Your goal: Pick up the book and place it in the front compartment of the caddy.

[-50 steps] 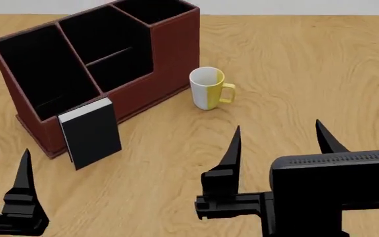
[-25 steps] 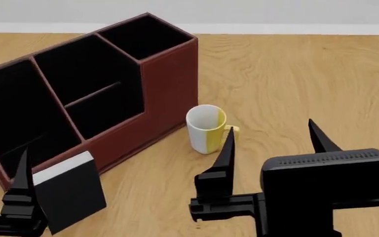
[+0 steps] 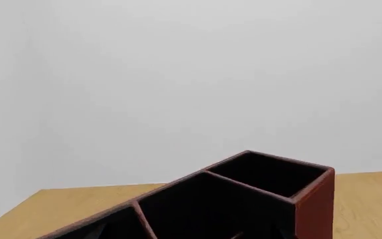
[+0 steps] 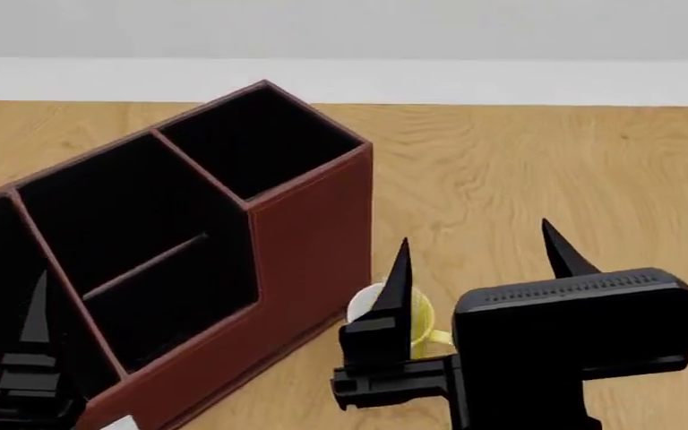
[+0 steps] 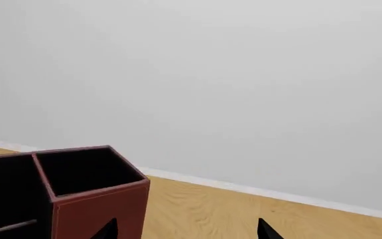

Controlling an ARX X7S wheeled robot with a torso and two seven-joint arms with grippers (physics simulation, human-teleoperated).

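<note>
The dark red caddy (image 4: 314, 242) fills the left of the head view, its black compartments open upward. It also shows in the left wrist view (image 3: 314, 204) and in the right wrist view (image 5: 98, 209). Of the book, only a pale corner (image 4: 119, 423) shows at the bottom edge, against the caddy's near wall. My right gripper (image 4: 475, 231) is open and empty, right of the caddy and above the table; its fingertips are wide apart in the right wrist view (image 5: 187, 225). Of my left gripper, one finger (image 4: 36, 336) shows in front of the caddy's near compartment, with no second finger beside it.
A white and yellow mug (image 4: 423, 315) stands on the wooden table (image 4: 536, 161) right of the caddy, partly hidden behind my right gripper's left finger. A pale wall (image 4: 440, 36) runs behind the table's far edge.
The head view has swung upward. The caddy and mug have dropped lower in it and the book has nearly left the bottom edge. Both grippers keep their places in the view.
</note>
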